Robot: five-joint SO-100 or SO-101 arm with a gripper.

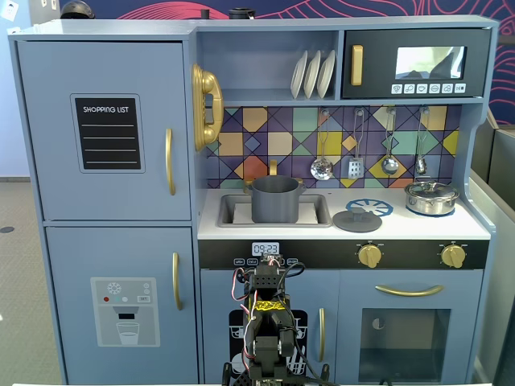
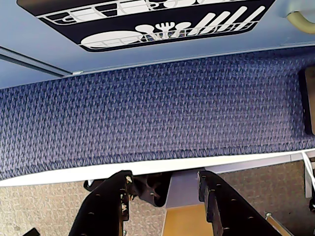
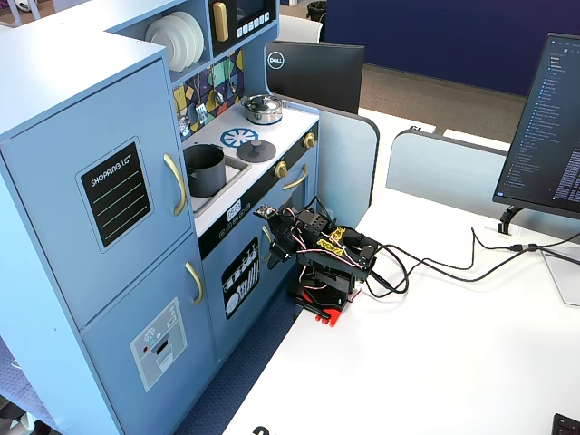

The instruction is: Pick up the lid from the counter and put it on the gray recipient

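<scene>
A toy kitchen is shown. In both fixed views the lid [image 1: 357, 219] is seen lying flat on the counter [image 1: 475, 228], just right of the sink [image 1: 317, 211] in which the gray pot [image 1: 274, 199] stands; a silver pot [image 1: 431, 197] sits further right. The arm [image 3: 324, 256] is folded low on the white tabletop [image 3: 435, 362], well below the counter. The wrist view shows the pincer [image 2: 165, 189]: its jaws are parted and nothing is held, with blue carpet [image 2: 157, 108] beneath.
</scene>
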